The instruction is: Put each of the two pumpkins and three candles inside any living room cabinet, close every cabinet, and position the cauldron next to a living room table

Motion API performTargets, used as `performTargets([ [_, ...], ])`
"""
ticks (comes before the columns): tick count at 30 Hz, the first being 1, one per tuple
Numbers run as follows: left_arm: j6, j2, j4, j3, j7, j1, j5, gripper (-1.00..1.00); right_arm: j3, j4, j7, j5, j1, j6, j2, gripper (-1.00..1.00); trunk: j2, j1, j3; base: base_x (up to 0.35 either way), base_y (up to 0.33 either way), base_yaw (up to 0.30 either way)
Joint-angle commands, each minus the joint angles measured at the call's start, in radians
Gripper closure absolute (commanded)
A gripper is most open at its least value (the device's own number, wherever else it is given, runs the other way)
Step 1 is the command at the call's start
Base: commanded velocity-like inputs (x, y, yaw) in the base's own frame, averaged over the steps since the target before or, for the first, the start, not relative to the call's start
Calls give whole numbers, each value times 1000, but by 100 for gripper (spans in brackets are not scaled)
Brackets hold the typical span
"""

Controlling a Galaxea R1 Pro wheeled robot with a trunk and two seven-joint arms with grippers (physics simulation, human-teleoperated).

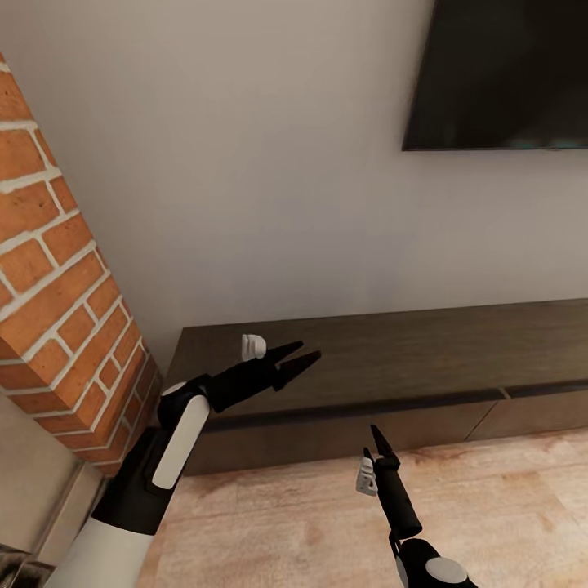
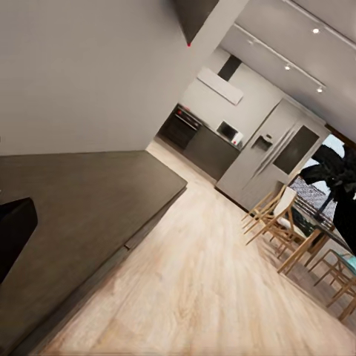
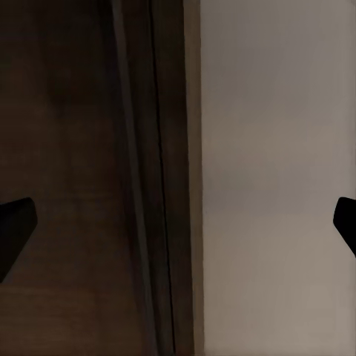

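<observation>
I am looking down at the cabinet [image 1: 384, 351], a long, low, dark brown box that sits against the white wall [image 1: 245, 163]. All the drawer fronts I can see sit flat and shut. Nothing lies on the part of its top that I can see. My left gripper [image 1: 300, 361] hangs over the left end of the cabinet top. Its two black fingers are spread a little apart and there is nothing between them. My right gripper [image 1: 377, 437] is lower, over the wood floor [image 1: 310, 523] just in front of the cabinet, and it points up at the cabinet front. In the head view its fingers line up, so I cannot tell much there, but in the right wrist view the two black tips sit far apart at the edges, so the hand is let go and holds nothing. That view looks at the cabinet [image 3: 81, 148] and the wall behind it. A red brick column [image 1: 57, 286] stands at the left, next to the cabinet end. A dark flat screen [image 1: 498, 73] hangs on the wall up high at the right. In the left wrist view I see the cabinet top [image 2: 74, 208], then the floor running far off to a kitchen and some wooden chairs [image 2: 285, 222].
</observation>
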Motion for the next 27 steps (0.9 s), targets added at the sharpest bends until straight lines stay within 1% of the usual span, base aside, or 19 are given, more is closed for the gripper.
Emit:
performTargets([
  [1,0,1,0,1,0,0,0,-100,0,0,0,0,0,0,0,-100,0,0,0,0,0,0],
  [8,-1,2,-1,1,1,0,0,-100,0,-1,0,0,0,0,0,-100,0,0,0,0,0,0],
  [16,-1,-4,-1,-1,2,0,0,-100,-1,0,10,-1,-5,-1,1,-100,0,0,0,0,0,0],
  [19,-1,-7,0,-2,5,0,0,-100,-2,16,25,1,-32,0,2,-100,0,0,0,0,0,0],
  [20,-1,-8,0,-3,6,0,0,-100,-3,35,40,-1,-47,0,2,-100,0,0,0,0,0,0],
  [23,-1,-9,0,-5,5,0,0,-100,-3,63,52,-4,-69,1,3,-100,0,0,0,0,0,0],
  [25,-1,-10,0,-6,6,0,0,-100,-4,73,56,-5,-79,1,3,-100,0,0,0,0,0,0],
  [27,-1,-5,0,-3,5,0,0,-100,-4,77,58,-6,-85,0,3,-100,0,0,0,0,0,0],
])
